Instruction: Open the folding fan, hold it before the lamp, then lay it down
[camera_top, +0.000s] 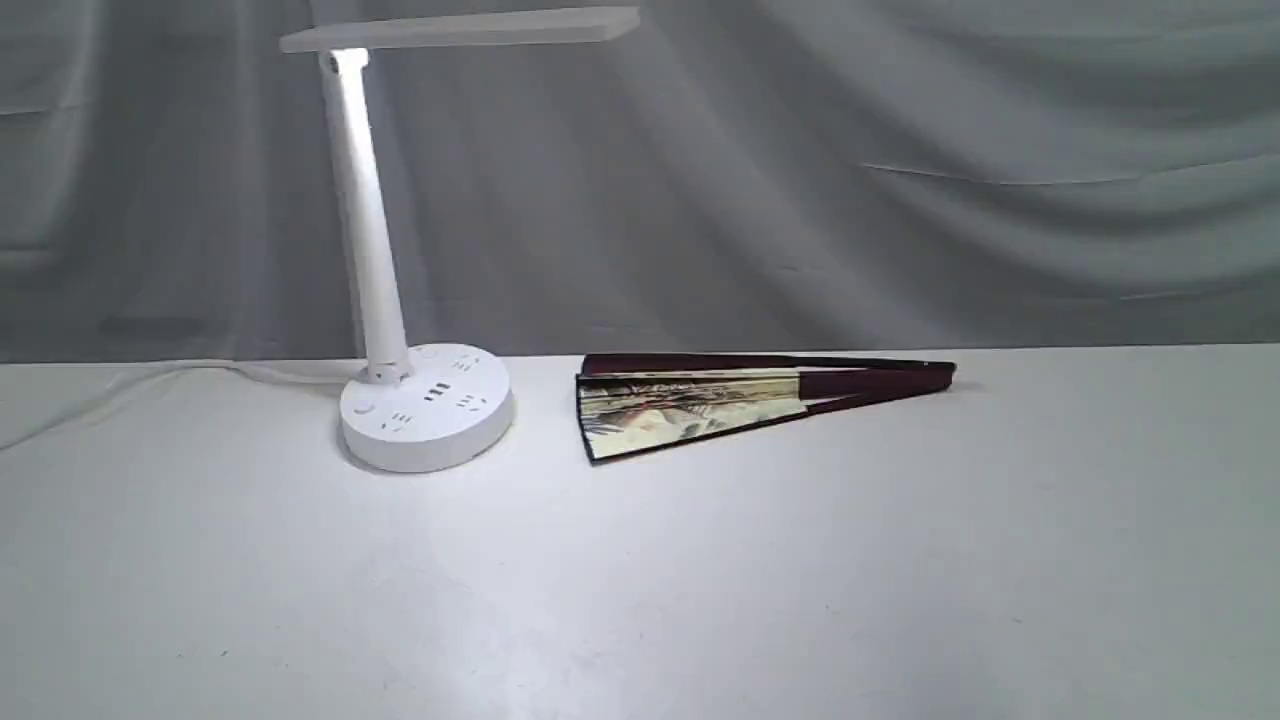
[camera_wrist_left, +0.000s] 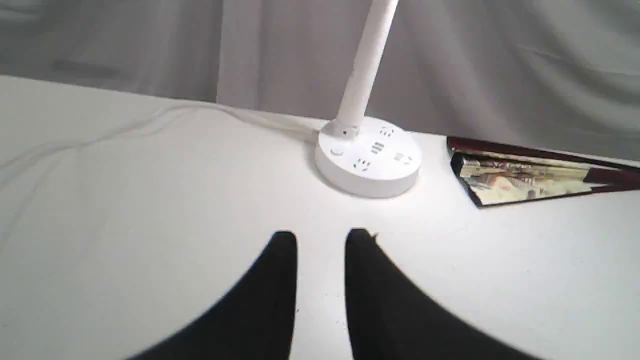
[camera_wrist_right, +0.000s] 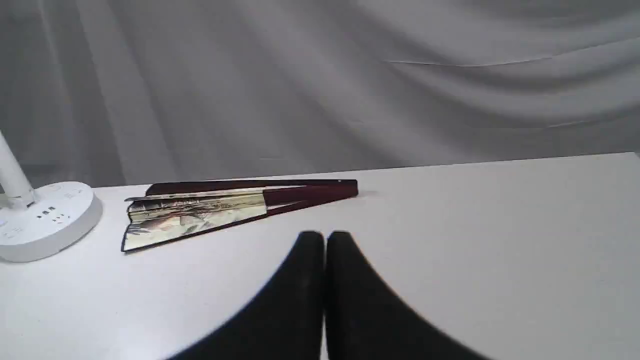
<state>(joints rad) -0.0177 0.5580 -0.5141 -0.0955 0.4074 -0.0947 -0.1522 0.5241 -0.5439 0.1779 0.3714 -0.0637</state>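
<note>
One folding fan (camera_top: 700, 405) is lying flat on the white desk (camera_top: 800, 600), only slightly spread, ahead of the right pincer (camera_wrist_right: 326, 235), whose black fingers are pressing together on nothing. The fan's long axis is running crosswise to both pincers, its leaf end pointing at the base of the one lamp (camera_top: 365, 230) and its rivet end pointing away. The left pincer (camera_wrist_left: 321, 235) is facing the lamp, fingers narrowly parted and empty.

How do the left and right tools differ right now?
The left tool has a gap between its fingers; the right tool is closed tight. The left tool faces the lamp base; the right tool faces the folding fan. Both hold nothing and touch neither.
</note>
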